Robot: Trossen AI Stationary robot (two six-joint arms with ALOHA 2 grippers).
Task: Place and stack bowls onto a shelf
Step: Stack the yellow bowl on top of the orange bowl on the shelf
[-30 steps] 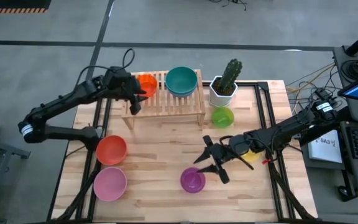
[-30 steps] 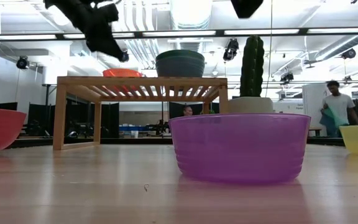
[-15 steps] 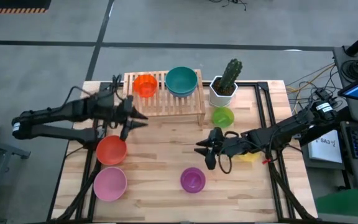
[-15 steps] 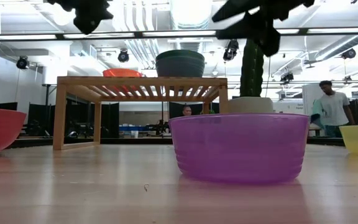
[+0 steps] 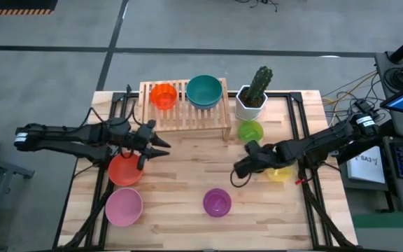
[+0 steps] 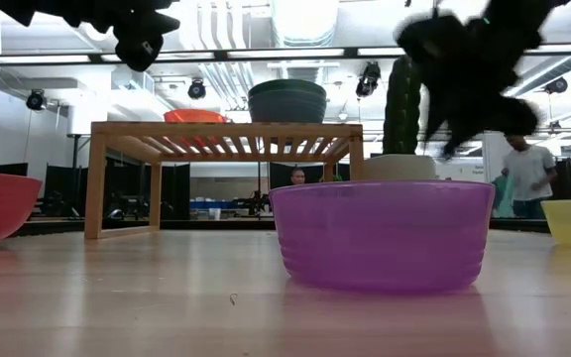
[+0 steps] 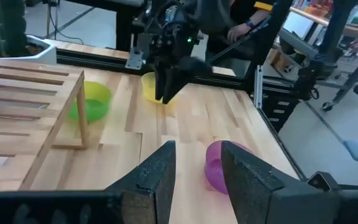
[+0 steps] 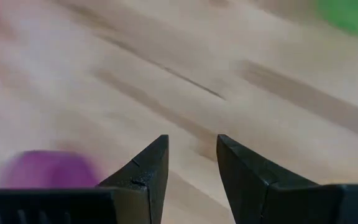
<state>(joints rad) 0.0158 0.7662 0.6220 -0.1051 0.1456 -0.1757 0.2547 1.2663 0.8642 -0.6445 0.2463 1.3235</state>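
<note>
bowls, e.g. purple bowl (image 5: 217,202) at lower centre: likely light, stiff, slippery plastic; grip at rim. left gripper (image 5: 161,145) and right gripper (image 5: 238,170): jaws slightly apart, empty.

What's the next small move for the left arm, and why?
Probably keep the left gripper still where it is while the right arm works. Its fingers are parted with nothing between them, and the shelf holds only the orange bowl and teal bowl stacked on a blue bowl, so there is room.
</note>
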